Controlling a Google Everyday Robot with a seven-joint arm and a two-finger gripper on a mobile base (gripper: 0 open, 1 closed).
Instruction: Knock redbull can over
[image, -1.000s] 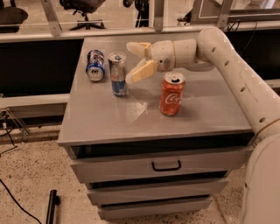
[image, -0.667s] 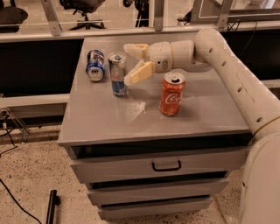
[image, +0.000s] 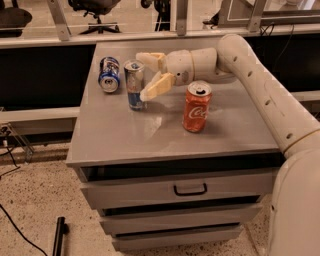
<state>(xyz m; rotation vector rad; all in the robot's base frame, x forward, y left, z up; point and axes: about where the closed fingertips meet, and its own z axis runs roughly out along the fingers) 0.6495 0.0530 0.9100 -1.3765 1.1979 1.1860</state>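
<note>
Redbull can (image: 134, 86): upright near the desk's (image: 115, 145) rear left corner, not yet toppled; pincer (image: 150, 74) spread wide, empty, just beside it on the right-edge side, apparently poised to shove it over.

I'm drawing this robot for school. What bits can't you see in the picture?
Camera view, the only one:
1. Whether the open pincer, right beside the upright redbull can, touches it: the two overlap from this angle.
2. What the drawers hold: their fronts hide it.
3. The robot's body: cut off by the right edge.
</note>
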